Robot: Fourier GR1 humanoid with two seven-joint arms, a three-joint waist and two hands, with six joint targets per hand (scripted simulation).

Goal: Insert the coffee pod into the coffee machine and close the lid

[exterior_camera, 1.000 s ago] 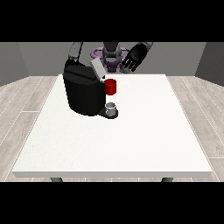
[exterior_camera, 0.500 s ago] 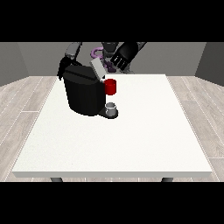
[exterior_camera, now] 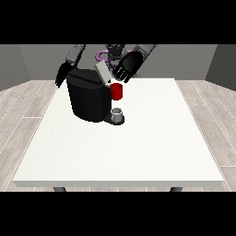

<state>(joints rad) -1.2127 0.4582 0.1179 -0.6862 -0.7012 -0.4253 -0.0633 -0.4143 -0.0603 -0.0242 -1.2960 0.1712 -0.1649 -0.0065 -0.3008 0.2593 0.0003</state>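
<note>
Robot hand nearer raised grey lid

a black coffee machine is seen on the white table, its grey lid tilted up. the hand at the view's right is held just beside the lid, above a red part. a small grey cup is set at the machine's base.

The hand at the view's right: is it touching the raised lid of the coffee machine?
No. In the front view the hand is just right of the lid, with a small gap between them.
</note>
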